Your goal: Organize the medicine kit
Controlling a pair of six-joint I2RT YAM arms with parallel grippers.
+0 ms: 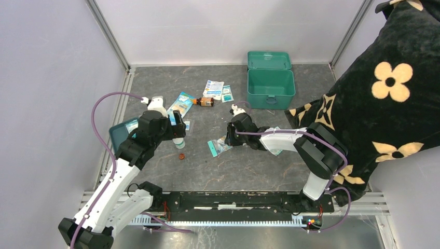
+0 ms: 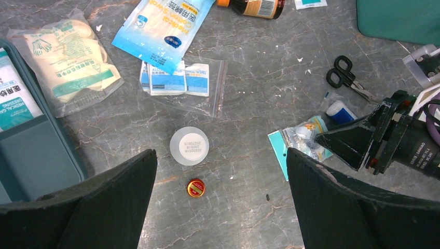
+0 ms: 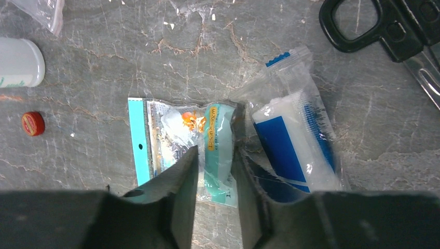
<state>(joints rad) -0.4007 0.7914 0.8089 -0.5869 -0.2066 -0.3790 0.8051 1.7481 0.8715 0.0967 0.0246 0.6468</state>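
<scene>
The grey table (image 1: 244,174) is bare and flat closest to you, with pale cracks like stone. This is your widest room to move. Just past it lies a small round red cap (image 2: 195,188), and next to that stands a white bottle (image 2: 189,146) with a round top. Your left claw (image 2: 220,158) hangs over these two. It is opened as wide as it goes, with nothing in it.

Your right claw (image 3: 215,174) is low on the table. Its two fingers are closing over a crinkly clear packet (image 3: 176,137) with a teal strip, not yet squeezing it. The packet lies flat. A soft white roll (image 3: 293,145) in clear wrap sits just beside it, and black scissors (image 3: 371,23) lie further on.

At the left edge is a flat teal tray (image 2: 31,166) with a white packet (image 2: 13,96) in it. Shiny bags lie near it: a glove bag (image 2: 67,67) and a blue swab bag (image 2: 161,28). A brown bottle (image 2: 257,6) lies on its side.

Far back, right of the middle, sits the medicine kit (image 1: 283,99), a hard teal box with round corners. Its lid is up, and inside you see plain teal. A black flowery cloth (image 1: 384,93) crowds the right edge, near the kit.
</scene>
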